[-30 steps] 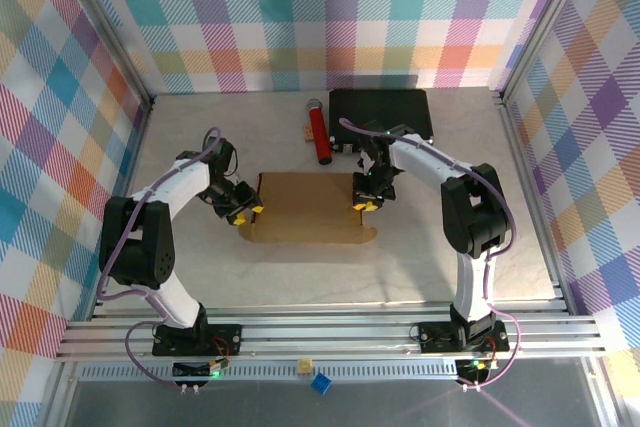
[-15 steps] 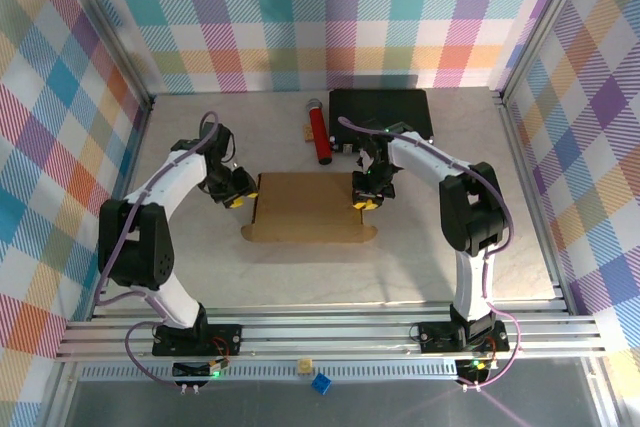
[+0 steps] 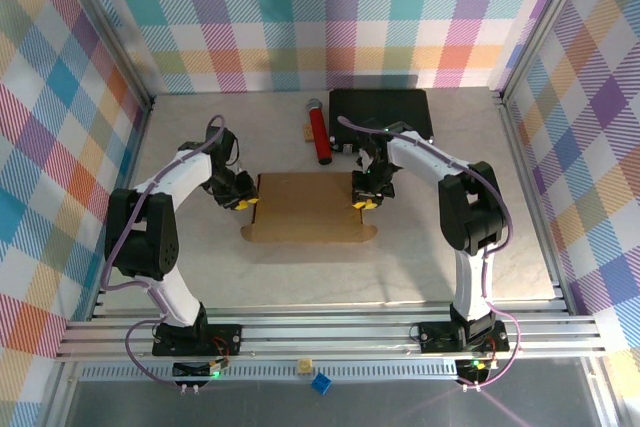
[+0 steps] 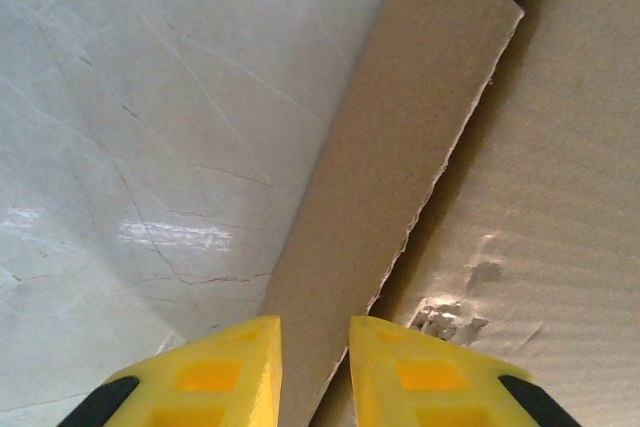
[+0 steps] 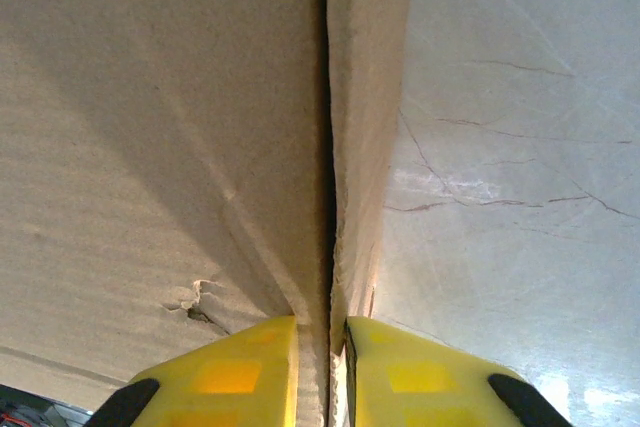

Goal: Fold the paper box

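Cardboard of the paper box [image 3: 308,209] lies flat midway between the left and right edges of the table [image 3: 300,282], left gripper [image 3: 243,204] pinching its left flap [image 4: 400,147], right gripper [image 3: 361,201] pinching its right flap [image 5: 365,97]; you have yet to raise the sides, so next swing both upright together.

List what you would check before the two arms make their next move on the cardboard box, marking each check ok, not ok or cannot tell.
1. The plain brown corrugated cardboard box lies with its body flat on the table: ok.
2. The left flap sits inside the left pincer: ok.
3. Left pincer fully closed on that flap: cannot tell.
4. The right pincer is shut on the right flap: ok.
5. The black hard case and red cylinder lie apart from the box: ok.
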You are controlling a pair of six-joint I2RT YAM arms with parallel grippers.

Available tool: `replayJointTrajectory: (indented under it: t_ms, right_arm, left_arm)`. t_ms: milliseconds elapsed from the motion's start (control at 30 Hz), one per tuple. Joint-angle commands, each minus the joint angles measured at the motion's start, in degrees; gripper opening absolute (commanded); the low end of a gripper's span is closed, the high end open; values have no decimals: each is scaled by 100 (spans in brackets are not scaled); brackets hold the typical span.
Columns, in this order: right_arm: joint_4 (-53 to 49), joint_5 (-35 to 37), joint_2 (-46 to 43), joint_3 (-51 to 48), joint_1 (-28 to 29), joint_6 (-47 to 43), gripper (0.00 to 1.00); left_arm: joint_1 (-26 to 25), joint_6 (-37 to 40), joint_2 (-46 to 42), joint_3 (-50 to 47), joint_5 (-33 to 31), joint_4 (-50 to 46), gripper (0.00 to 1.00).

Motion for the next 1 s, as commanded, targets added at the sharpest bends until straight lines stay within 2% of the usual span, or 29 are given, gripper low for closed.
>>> replayJointTrajectory:
  t_ms: [0,233,267,333,400,500,700,967]
  right_arm:
    - [-61,-19,161,122,14,-37,19]
    - [-78,-27,203,163,13,-39,19]
    - [-85,-25,207,172,14,-43,19]
    - [-102,-11,217,190,11,-58,19]
    - [-105,-1,231,208,5,-76,19]
    - [-135,-1,274,254,5,-118,19]
    - [-230,17,404,432,-6,-268,18]
    - [-298,-1,477,560,-22,-309,18]
  left_arm:
    - [-113,146,100,-151,11,59,23]
    - [-150,279,150,-247,-69,76,23]
    - [-151,292,92,-273,-105,102,25]
    - [-150,294,-59,-277,-162,107,36]
    - [-150,350,-228,-238,-181,76,37]
    - [-153,487,-439,-224,-181,62,35]
    - [-124,1048,-279,-114,-14,-173,24]
    - [-115,1163,-7,-98,94,-137,21]
